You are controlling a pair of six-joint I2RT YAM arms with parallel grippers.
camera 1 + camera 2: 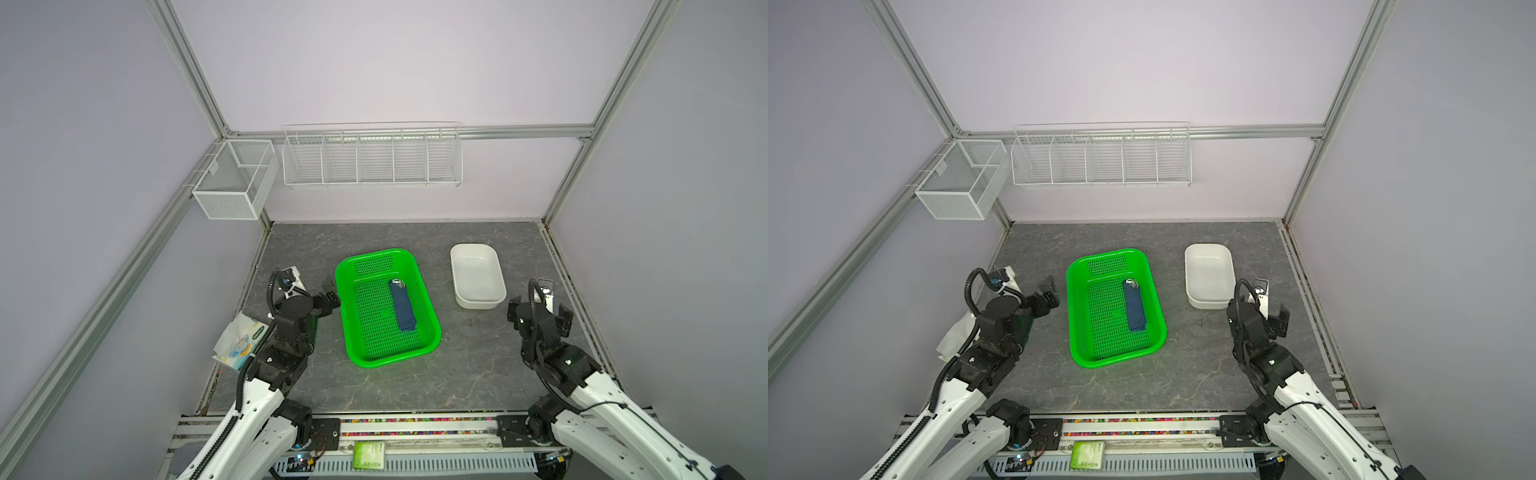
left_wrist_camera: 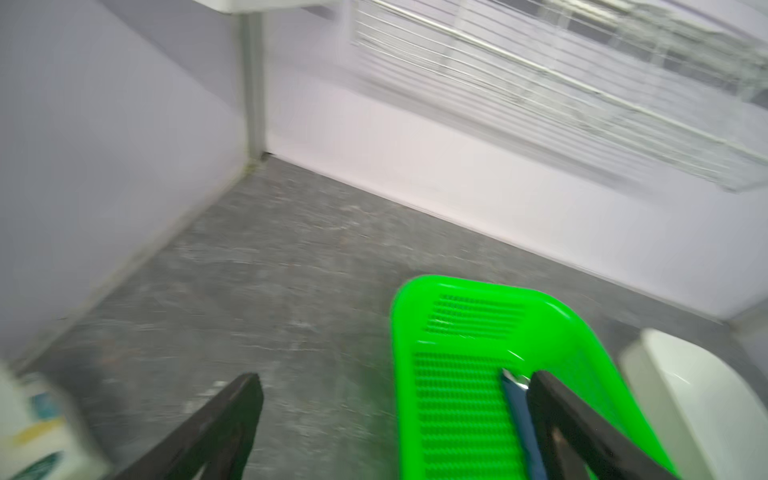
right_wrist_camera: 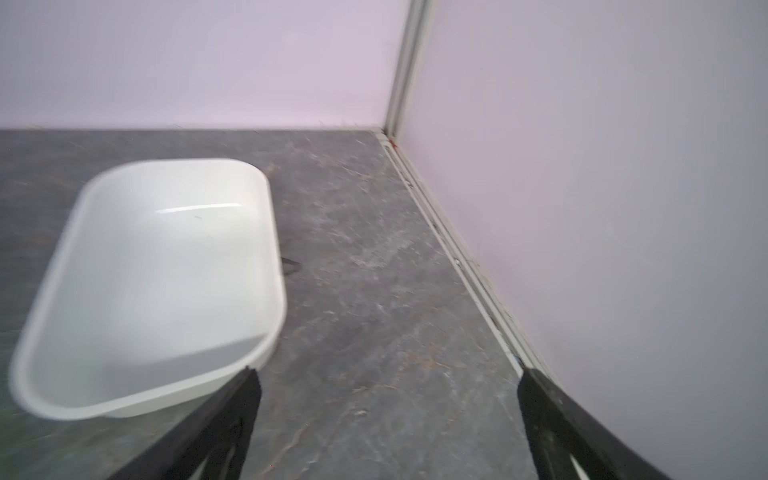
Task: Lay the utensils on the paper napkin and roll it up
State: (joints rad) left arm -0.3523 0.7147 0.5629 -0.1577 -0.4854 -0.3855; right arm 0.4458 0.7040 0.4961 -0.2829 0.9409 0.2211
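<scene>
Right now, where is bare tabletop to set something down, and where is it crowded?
Bare: the broad table strip in front of the green basket; the lane between basket and white tub; the strip behind both. Crowded: the left gripper and tissue pack beside the basket; the right gripper by the tub.

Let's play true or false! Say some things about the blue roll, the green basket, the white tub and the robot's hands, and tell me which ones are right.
1. The blue napkin roll lies inside the green basket. True.
2. The white tub has a spoon in it. False: nothing shows inside it.
3. Shiny metal tips poke out of the roll's far end. True.
4. The left hand is squeezing the roll. False: it is open beside the basket, holding nothing.
5. The right hand is open. True.
</scene>
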